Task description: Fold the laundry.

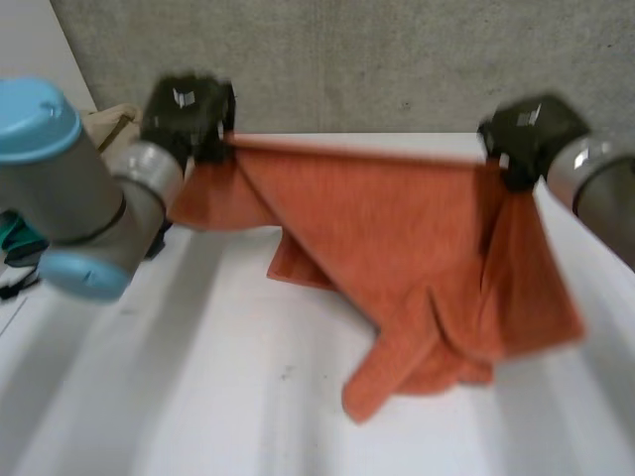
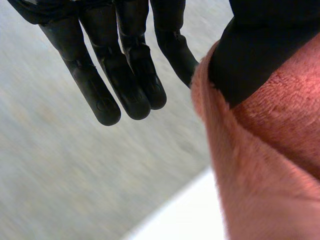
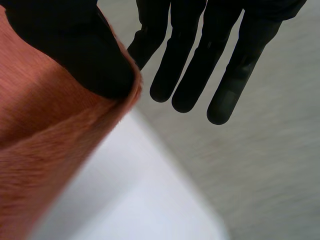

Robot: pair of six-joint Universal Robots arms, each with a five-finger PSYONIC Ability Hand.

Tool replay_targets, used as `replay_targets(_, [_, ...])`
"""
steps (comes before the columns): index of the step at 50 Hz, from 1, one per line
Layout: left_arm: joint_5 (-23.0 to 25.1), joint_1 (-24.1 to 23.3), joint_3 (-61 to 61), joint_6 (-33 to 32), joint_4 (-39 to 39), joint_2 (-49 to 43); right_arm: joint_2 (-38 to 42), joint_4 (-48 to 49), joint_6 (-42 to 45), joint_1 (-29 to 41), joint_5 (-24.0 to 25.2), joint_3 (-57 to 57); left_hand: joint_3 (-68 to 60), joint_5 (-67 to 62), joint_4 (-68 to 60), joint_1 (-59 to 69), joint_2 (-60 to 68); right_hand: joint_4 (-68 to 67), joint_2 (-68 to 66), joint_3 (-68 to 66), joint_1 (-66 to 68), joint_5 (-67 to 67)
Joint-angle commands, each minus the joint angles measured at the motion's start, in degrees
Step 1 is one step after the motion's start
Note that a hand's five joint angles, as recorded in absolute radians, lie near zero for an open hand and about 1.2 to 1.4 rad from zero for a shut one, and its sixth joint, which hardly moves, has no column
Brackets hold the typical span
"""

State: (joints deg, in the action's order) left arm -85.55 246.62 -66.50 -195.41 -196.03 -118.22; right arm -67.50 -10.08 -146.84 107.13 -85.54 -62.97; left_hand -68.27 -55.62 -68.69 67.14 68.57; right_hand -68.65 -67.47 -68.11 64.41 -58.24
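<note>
1. The left hand's fingers reach out straight, side by side and bare. Its thumb bears down on the rim of the orange towel and clamps it against the hand. The cloth's edge touches the nearest finger.
2. The right hand's fingers are likewise straight and close together, with nothing between them. Its thumb is pressed onto the towel's edge, so the cloth is pinched there.
3. In the head view the left hand grips one end of the towel's top edge and the right hand grips the other. Both are raised over the far side of the worktop.
4. The top edge runs nearly straight from one hand to the other.
5. Below it the orange towel hangs in a rough triangle, with a slanting fold going from the left hand down toward the lowest tip.
6. A short flap droops under the left hand. A wider flap falls past the right hand toward the worktop's right edge.
7. The towel's lower end lies bunched on the worktop, right of the middle.
8. The left arm, grey with light-blue caps, crosses the near left of the view. The right arm enters at the right edge.
9. A grey wall stands behind the worktop, and a tan thing, mostly hidden, sits behind the left hand.
</note>
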Motion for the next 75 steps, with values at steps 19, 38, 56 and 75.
replay_targets(19, [-5.4,-0.3,-8.5,-5.2,-9.5,8.7,-1.5,21.4,-1.4,1.9,3.1,-2.1,-11.7,-14.4,-11.3,12.9,11.4,-11.3,-12.5,-11.9,15.6,-11.8])
replay_targets(38, [0.3,-1.6,-32.0,-6.0,-8.8,14.1,14.8,13.5,-16.0,-7.5,8.5,-10.1,-11.7,-14.4,-11.3,12.9,11.4,-10.4,-11.6,-11.0,14.7,-10.8])
replay_targets(56, [0.3,-1.1,-29.0,-5.9,-8.3,17.9,21.8,5.6,-24.6,-10.6,11.6,-0.2,-11.7,-14.4,-11.3,12.9,11.4,29.0,27.8,28.4,-24.7,28.6])
replay_targets(75, [0.4,-1.7,-34.0,-5.9,-6.5,20.0,16.8,-2.0,12.9,-10.3,16.7,5.2,-11.7,-14.4,-11.3,12.9,11.4,39.1,37.9,38.5,-34.8,38.6])
